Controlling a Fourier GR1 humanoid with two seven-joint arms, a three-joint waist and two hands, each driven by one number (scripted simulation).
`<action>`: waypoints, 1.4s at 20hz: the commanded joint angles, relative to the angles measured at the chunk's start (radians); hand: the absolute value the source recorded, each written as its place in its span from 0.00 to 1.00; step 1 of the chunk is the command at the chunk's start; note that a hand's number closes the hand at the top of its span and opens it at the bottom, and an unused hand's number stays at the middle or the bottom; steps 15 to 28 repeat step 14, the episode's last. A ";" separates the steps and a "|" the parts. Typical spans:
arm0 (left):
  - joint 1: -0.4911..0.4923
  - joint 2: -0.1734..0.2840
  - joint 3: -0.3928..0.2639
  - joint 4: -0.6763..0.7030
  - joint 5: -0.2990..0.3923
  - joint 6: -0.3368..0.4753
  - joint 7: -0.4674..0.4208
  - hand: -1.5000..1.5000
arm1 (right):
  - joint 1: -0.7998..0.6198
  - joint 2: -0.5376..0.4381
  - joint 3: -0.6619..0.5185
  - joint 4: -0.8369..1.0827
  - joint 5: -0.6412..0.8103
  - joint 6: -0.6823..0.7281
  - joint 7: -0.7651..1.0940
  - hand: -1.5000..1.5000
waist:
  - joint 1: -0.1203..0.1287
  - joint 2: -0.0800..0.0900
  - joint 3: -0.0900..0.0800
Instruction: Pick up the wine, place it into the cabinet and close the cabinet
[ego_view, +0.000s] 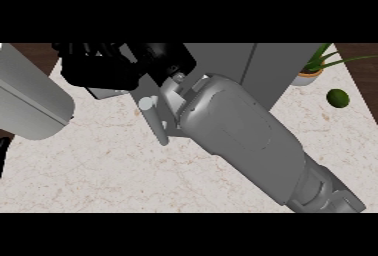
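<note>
A potted plant (314, 67) is set at the counter's (96, 170) far right corner, an avocado (337, 98) just before it (apart), the cabinet (244, 65) leftward.

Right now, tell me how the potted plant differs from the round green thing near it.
The potted plant has thin arching leaves in a pale pot; the round green thing is a smooth dark oval. The plant stands farther back, by the cabinet; the green thing lies nearer. Both sit on the counter.

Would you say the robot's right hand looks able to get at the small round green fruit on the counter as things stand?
Probably not at once: the right robot hand is far across the counter from the small round green fruit, though bare marble counter surrounds the fruit.
</note>
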 joint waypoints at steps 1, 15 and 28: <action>0.041 -0.005 0.001 -0.061 -0.015 0.006 0.022 0.00 | -0.020 -0.034 -0.078 0.159 0.008 0.047 -0.063 1.00 | 0.005 0.017 0.003; -0.068 -0.038 -0.009 0.028 -0.025 -0.001 0.047 0.00 | 0.008 -0.065 -0.052 0.268 0.099 0.069 -0.194 1.00 | 0.002 0.026 0.001; -0.068 -0.038 -0.009 0.028 -0.025 -0.001 0.047 0.00 | 0.008 -0.065 -0.052 0.268 0.099 0.069 -0.194 1.00 | 0.002 0.026 0.001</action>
